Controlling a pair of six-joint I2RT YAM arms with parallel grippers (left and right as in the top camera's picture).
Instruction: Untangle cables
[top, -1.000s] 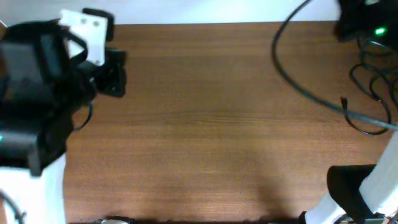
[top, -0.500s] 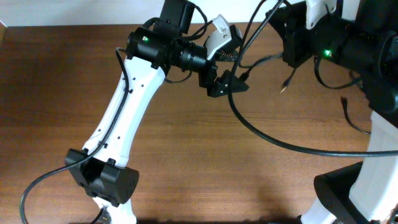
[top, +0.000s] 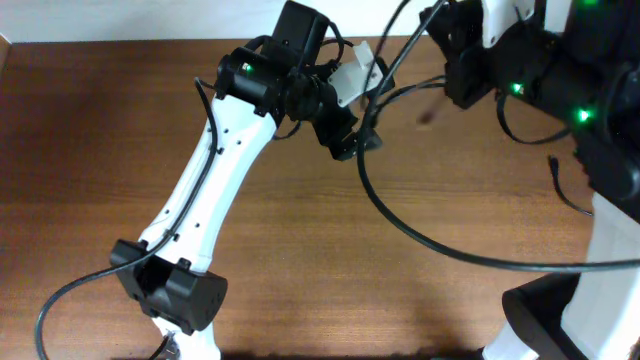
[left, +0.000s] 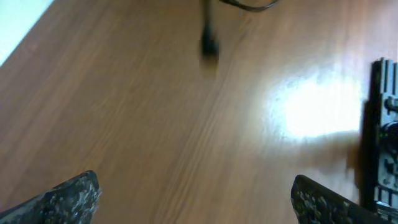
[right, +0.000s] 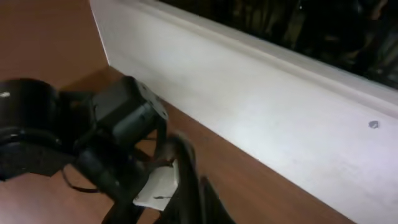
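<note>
Cables: a long cord (top: 480, 260) sweeps from the far centre toward the near side, then runs out to the right edge, its long axis going far-left to near-right. A second cord (top: 553, 165) lies looped at the right. Untangling looks partial, since the loops remain. One blurred plug end (left: 209, 45) swings in the air over the table (top: 120, 120). The left gripper (left: 199, 202) gapes wide and empty above it. The right gripper (right: 189, 186) is closed, but whether it has hold of a cord cannot be told.
</note>
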